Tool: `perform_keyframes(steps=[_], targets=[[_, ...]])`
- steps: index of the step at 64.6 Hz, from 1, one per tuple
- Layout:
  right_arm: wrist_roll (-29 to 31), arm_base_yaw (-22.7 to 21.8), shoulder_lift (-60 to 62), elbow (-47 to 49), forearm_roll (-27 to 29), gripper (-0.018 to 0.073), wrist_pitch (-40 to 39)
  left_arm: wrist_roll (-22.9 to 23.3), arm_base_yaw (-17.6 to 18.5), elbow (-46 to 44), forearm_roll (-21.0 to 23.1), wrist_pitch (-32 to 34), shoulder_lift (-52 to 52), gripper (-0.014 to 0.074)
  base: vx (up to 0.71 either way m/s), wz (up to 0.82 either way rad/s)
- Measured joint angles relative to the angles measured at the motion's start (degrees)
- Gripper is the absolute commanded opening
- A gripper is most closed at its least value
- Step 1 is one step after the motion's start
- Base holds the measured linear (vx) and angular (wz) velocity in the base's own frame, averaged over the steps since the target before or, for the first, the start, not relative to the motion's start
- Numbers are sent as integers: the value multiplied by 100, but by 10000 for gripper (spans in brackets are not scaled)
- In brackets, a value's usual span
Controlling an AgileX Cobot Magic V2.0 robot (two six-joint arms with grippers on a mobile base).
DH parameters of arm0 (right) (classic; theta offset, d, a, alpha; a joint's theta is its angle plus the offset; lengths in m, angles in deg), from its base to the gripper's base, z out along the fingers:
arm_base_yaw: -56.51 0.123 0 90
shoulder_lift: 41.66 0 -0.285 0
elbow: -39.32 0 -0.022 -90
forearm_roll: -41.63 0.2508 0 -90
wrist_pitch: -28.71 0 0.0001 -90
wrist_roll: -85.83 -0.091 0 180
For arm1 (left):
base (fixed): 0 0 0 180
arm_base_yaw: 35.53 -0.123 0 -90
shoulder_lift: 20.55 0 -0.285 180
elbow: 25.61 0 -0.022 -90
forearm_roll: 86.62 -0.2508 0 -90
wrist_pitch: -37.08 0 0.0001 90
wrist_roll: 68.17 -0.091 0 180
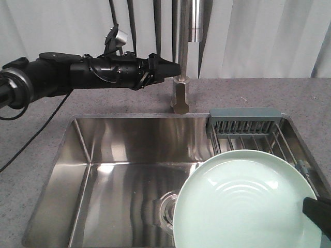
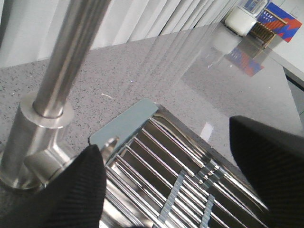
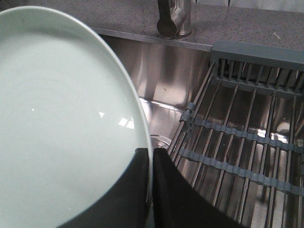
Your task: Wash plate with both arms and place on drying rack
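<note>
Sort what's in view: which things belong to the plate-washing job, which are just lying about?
Job: plate, right arm with jaws shut on its rim, left arm with jaws open, drying rack, faucet, sink.
Lying about: white container and red-blue box on the far counter; curtain behind.

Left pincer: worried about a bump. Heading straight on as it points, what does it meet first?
Probably the faucet pipe, right at the left pincer's tip; depth unclear, it may pass beside.

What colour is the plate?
The plate is plain pale mint green, clearest in the front view.
</note>
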Motion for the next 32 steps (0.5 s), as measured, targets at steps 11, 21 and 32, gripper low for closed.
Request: perform_keyframes(steps=[11,21,32], targets=[[0,0,0,0,0,-1,0,5,63,-576,101,47,-499,538,0,0],[0,0,0,0,0,-1,0,5,74,-938,222,58,-839,538,0,0],[0,0,0,0,0,-1,0,5,81,-1071,598,2,-1053,538,0,0]])
